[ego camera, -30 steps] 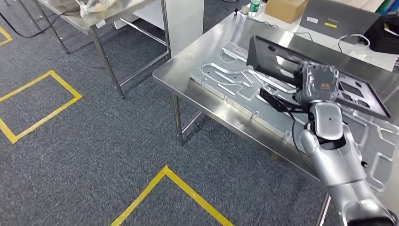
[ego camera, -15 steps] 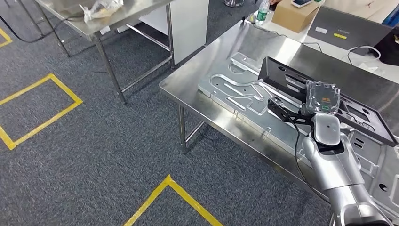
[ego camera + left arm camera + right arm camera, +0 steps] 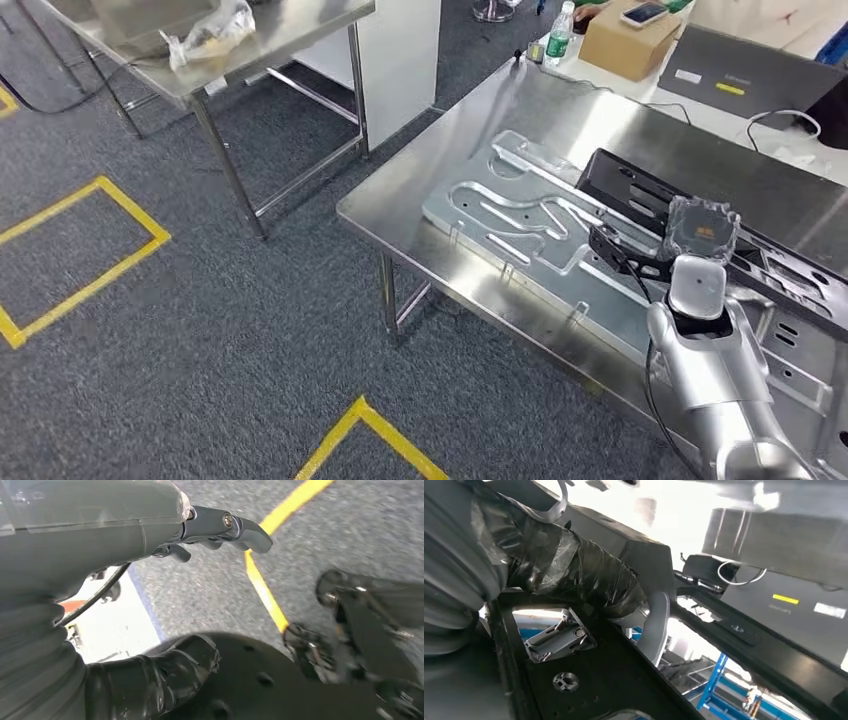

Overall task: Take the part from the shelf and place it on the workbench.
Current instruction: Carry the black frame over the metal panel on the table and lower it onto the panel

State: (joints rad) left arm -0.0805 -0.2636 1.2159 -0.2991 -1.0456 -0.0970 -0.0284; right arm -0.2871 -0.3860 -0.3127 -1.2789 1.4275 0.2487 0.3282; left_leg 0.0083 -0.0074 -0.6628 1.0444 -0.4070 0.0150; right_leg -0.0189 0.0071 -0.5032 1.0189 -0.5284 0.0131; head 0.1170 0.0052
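In the head view my right hand (image 3: 700,232) grips the near edge of a black frame-shaped part (image 3: 625,185). The part lies low and slightly tilted over the right half of the steel workbench (image 3: 420,190); whether it touches the bench I cannot tell. In the right wrist view the tape-wrapped thumb (image 3: 574,575) presses across a bar of the black part (image 3: 624,685). My left hand (image 3: 150,605) hangs over the carpet with its fingers (image 3: 230,527) spread and nothing in it.
A grooved aluminium plate (image 3: 510,215) lies on the workbench beside the part. A bottle (image 3: 560,35), a cardboard box (image 3: 630,40) and a grey laptop (image 3: 750,75) stand behind. A second steel table (image 3: 290,25) carries a plastic bag (image 3: 205,35). Yellow tape (image 3: 90,280) marks the carpet.
The camera has shifted, so the whole scene sits lower in the picture. Relative to the grooved plate, my right hand has carried the black part rightward and lower, and it lies flatter.
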